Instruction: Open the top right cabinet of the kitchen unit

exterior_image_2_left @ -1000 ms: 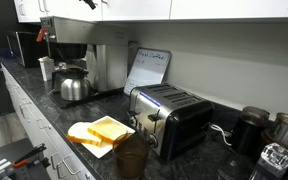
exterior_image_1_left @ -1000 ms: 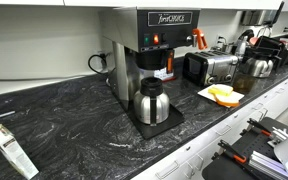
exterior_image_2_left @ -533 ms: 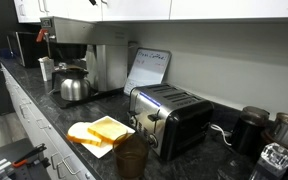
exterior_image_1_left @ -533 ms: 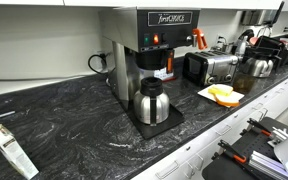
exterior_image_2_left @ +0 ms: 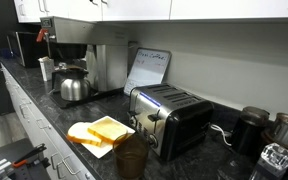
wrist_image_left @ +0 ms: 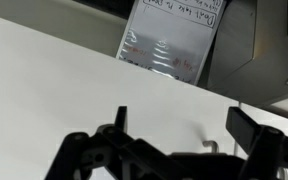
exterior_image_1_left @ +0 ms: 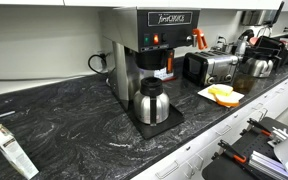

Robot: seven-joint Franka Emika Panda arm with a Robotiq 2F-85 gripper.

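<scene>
The kitchen unit has a black marbled countertop (exterior_image_1_left: 64,110) and pale upper cabinets (exterior_image_2_left: 134,8). In the wrist view a white cabinet door (wrist_image_left: 54,90) fills most of the picture. A small metal handle (wrist_image_left: 213,147) shows on it, low and right of centre. My gripper (wrist_image_left: 182,125) is open and empty. Its two dark fingers stand apart in front of the door, with the handle between them, nearer the right-hand finger. In an exterior view only a dark bit of the gripper (exterior_image_2_left: 96,2) shows at the top edge, by the upper cabinets above the coffee machine.
A coffee machine (exterior_image_1_left: 149,60) with a steel pot (exterior_image_1_left: 150,102) stands on the counter. A toaster (exterior_image_2_left: 169,118), a plate of bread slices (exterior_image_2_left: 102,132) and a handwritten note board (exterior_image_2_left: 149,68) stand under the cabinets. Kettles and jars crowd the far end (exterior_image_2_left: 274,135).
In the exterior view of the cabinets, the gripper has risen slightly, so less of it shows at the top edge. Nothing else has moved.
</scene>
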